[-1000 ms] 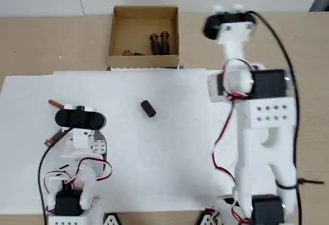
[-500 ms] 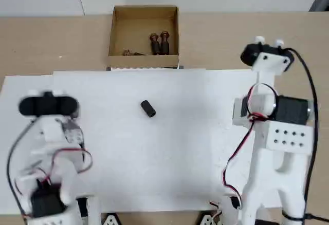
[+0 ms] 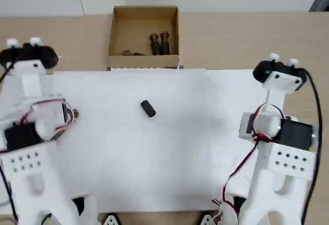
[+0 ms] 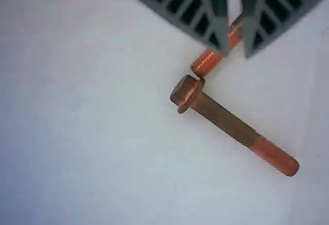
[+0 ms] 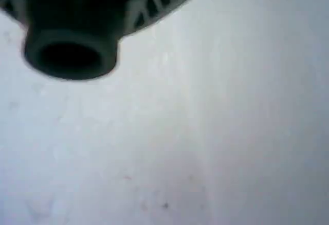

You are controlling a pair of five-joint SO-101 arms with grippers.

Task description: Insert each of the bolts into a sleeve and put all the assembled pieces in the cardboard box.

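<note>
While the left gripper (image 4: 234, 32) is open over one bolt (image 4: 208, 63), its threaded tip pokes out just beside the head of a second bolt (image 4: 231, 127) lying on the white sheet (image 3: 154, 158). Mid-sheet lies a loose sleeve (image 3: 148, 108), the cardboard box (image 3: 144, 60) beyond it holding assembled pieces (image 3: 159, 42). The right gripper (image 5: 72, 14) clasps another sleeve (image 5: 69, 55).

A threaded copper bolt (image 4: 205, 63) shows just its tip; the rest is hidden behind the grey ribbed fingers (image 4: 187, 1) of the left gripper (image 4: 234, 44), themselves cut by the frame edge. The black tubular sleeve (image 5: 69, 55) in the right wrist view is blurred. In the high view, a brownish scrap (image 3: 132, 53) at the lower left of the brown cardboard box (image 3: 144, 61) is too small to tell.
</note>
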